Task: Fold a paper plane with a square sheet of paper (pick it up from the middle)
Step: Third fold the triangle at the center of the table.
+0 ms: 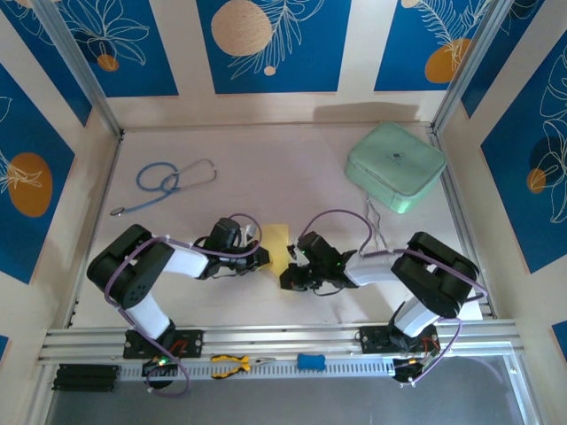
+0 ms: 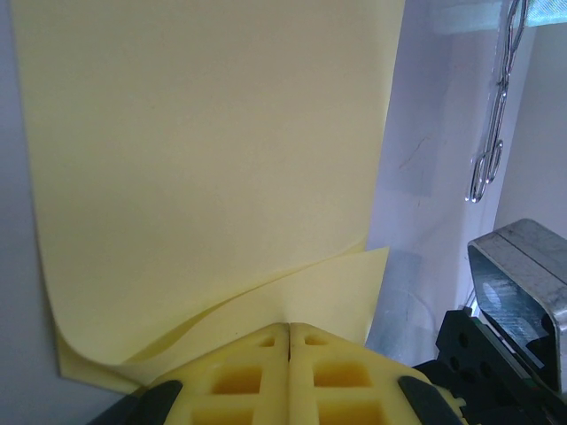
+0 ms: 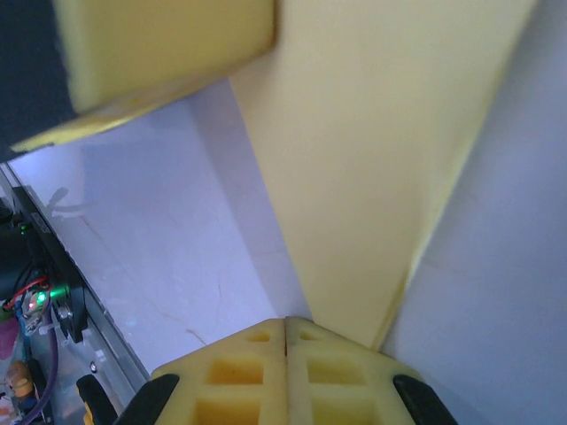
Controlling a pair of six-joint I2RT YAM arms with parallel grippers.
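**Pinched from both sides**

The paper is bent double near the middle of the tabletop, toward its front edge. The left gripper and right gripper each clamp shut on one side, probably to press the fold flat.

- The overhead view is bright and even; soft, faint shadows lie on the tabletop, and a broad dim one falls on the back wall at 1 o'clock.
- In my left wrist view the square sheet of paper is flatly, evenly lit.
- In my right wrist view a yellow block at 11 o'clock is badly blurred; a green light glows at 8 o'clock.
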